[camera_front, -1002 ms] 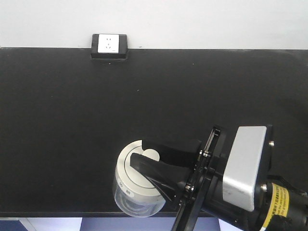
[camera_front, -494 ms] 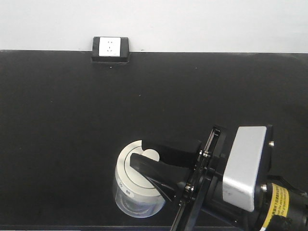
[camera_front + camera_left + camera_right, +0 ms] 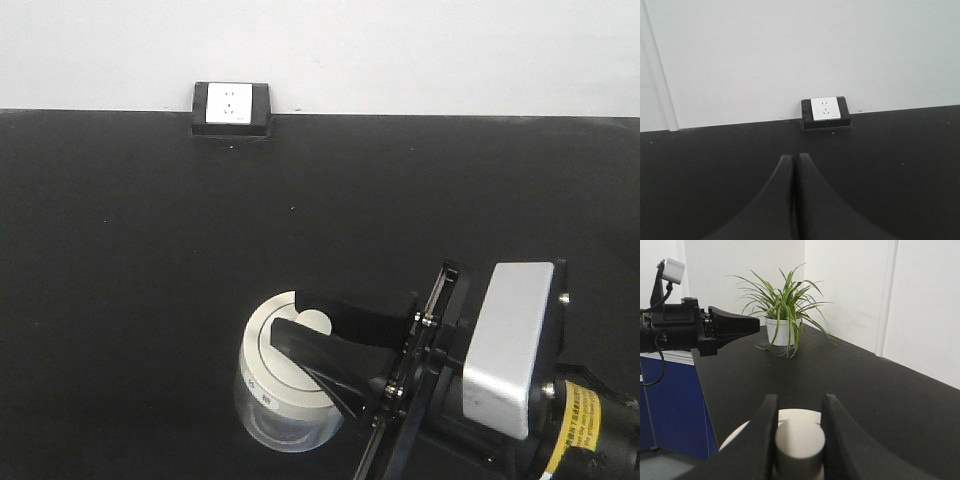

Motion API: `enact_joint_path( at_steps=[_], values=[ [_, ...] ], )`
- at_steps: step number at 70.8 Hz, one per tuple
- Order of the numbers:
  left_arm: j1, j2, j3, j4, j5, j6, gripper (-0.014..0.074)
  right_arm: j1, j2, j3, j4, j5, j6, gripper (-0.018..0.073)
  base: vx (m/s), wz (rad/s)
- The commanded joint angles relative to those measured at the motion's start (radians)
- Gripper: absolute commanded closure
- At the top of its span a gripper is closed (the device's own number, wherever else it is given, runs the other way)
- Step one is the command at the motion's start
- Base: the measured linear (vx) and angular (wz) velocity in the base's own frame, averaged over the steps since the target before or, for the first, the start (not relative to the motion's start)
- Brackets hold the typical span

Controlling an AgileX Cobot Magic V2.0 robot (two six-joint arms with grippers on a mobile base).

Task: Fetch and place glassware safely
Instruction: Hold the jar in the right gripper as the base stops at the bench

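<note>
The glassware (image 3: 283, 405), a squat clear jar with a round cream-white lid (image 3: 262, 352), sits low in the front view over the black table (image 3: 150, 250). My right gripper (image 3: 287, 316) reaches in from the lower right and is shut on the lid's central knob (image 3: 799, 440), one finger pressed to each side in the right wrist view. Whether the jar rests on the table or hangs above it I cannot tell. My left gripper (image 3: 793, 156) is shut with nothing in it, pointing at the back wall; it also shows at the upper left of the right wrist view (image 3: 752, 325).
A black-framed white wall socket (image 3: 231, 106) stands at the table's far edge against the white wall. A potted spider plant (image 3: 782, 315) stands at the table's far end in the right wrist view. A blue cabinet (image 3: 670, 405) lies below the table's edge.
In the front view the table and socket have slid downward and the table's near edge has left the frame. The right gripper and jar keep their place in frame, grip unchanged.
</note>
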Motion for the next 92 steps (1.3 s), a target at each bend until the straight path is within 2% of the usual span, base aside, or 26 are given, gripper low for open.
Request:
enact_joint_path(
  at_steps=[1,92],
  values=[
    [-0.007,0.0,-0.027,-0.005,-0.072,-0.006,0.0603,-0.001,-0.021,-0.031,0.017,-0.105,-0.003,0.0563,0.05,0.01],
    [-0.007,0.011,-0.027,-0.005,-0.071,-0.006,0.0603,-0.001,-0.009,-0.031,-0.005,-0.091,-0.003,0.0563,0.0,0.0]
  ],
)
